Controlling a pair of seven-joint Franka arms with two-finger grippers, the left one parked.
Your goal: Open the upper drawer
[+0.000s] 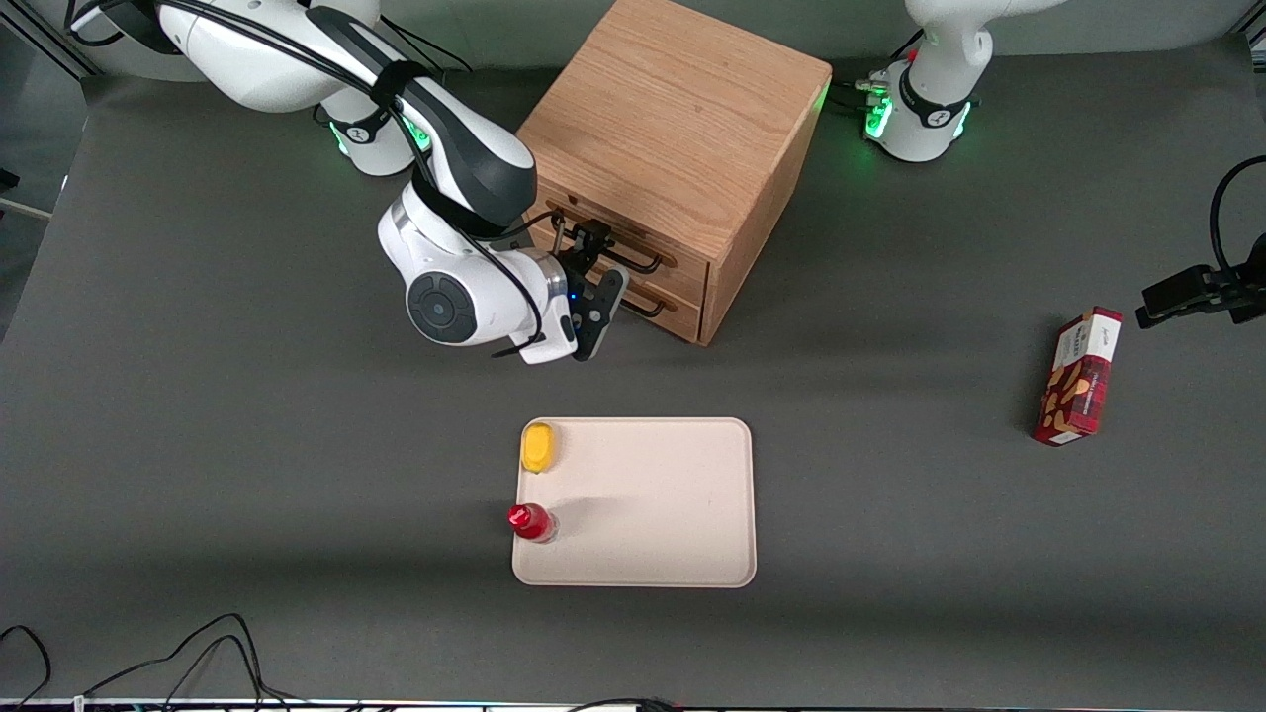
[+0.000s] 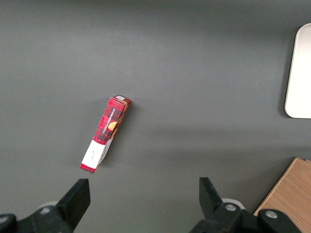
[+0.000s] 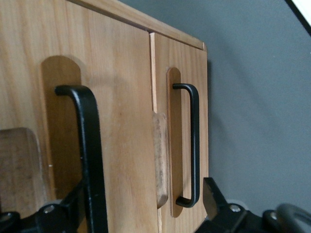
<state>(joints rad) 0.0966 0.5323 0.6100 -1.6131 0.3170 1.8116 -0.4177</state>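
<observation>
The wooden cabinet [image 1: 673,119] stands at the back middle of the table. Its upper drawer [image 1: 633,242] looks closed, and its wide black wire handle [image 1: 643,265] runs across the front. The lower drawer [image 1: 682,314] sits beneath it. My right gripper [image 1: 591,242] is open in front of the upper drawer, at the handle's end nearer the working arm. In the right wrist view the upper drawer [image 3: 121,97] fills about the left half of the frame. Its handle [image 3: 90,145] passes close by one finger [image 3: 63,213]. The other finger [image 3: 214,199] stands past the lower drawer's handle [image 3: 194,145]. The gripper [image 3: 138,208] grasps nothing.
A beige tray [image 1: 692,494] lies nearer the front camera than the cabinet, with a yellow object [image 1: 538,447] and a red bottle [image 1: 529,520] on it. A red box [image 1: 1078,376] lies toward the parked arm's end and shows in the left wrist view [image 2: 107,133]. Cables [image 1: 198,648] lie at the front edge.
</observation>
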